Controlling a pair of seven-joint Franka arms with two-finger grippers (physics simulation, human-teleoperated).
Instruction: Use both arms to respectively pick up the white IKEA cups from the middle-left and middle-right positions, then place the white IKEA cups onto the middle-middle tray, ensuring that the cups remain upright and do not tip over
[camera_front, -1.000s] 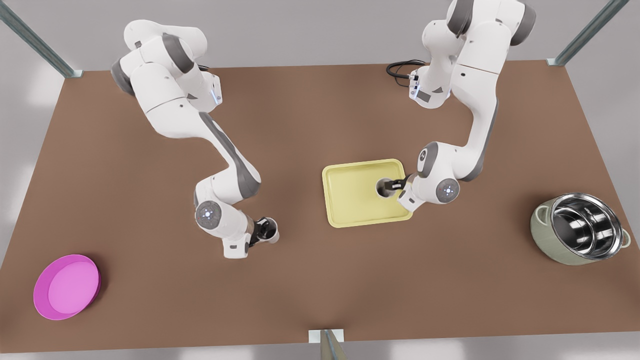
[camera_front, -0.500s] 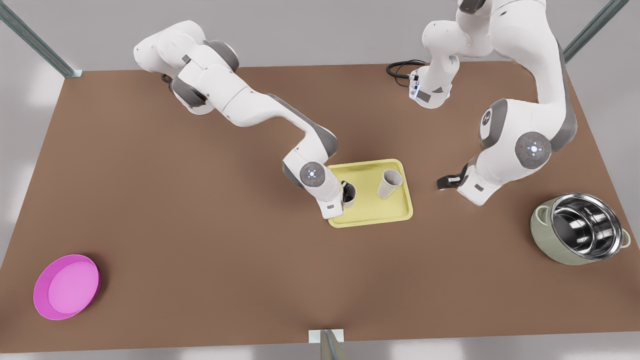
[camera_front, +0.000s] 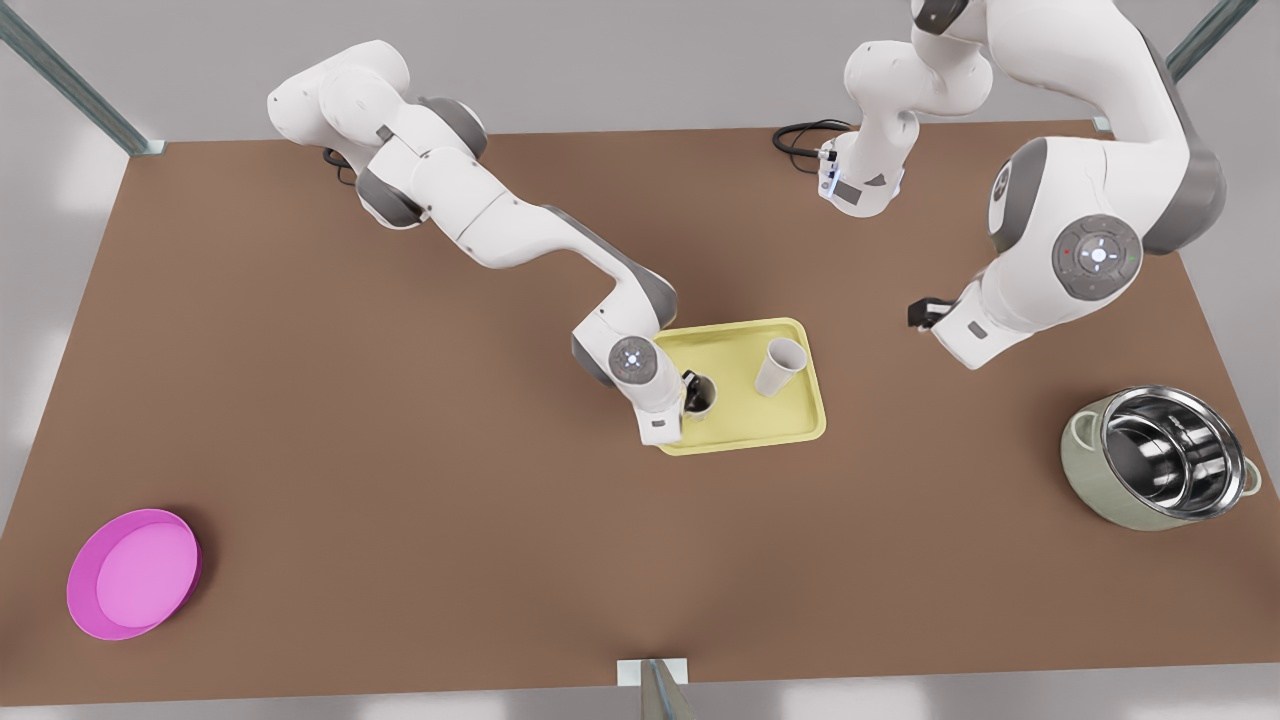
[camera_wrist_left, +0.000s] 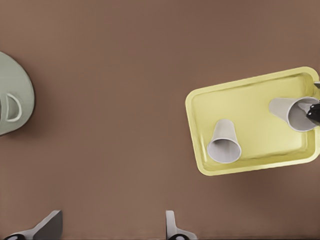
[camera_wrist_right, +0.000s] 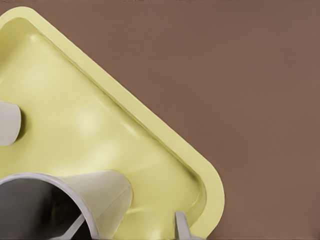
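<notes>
The right hand (camera_front: 697, 392), fingers open, straddles the wall of one small white tapered cup (camera_front: 703, 396), upright on the pale yellow rectangular tray (camera_front: 745, 425), at the end toward the front view's left. The second white cup (camera_front: 779, 367) stands free near the other end. The left hand (camera_front: 916, 313), fingers spread wide, hovers above the brown desk (camera_front: 400, 520), well clear of the tray.

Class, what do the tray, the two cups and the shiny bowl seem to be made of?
Tray: pale yellow, probably plastic; soft sheen, rounded moulded rim. Both cups: matte white, plastic or ceramic, unclear. Bowl: apparently polished steel; mirror-like reflections.
</notes>
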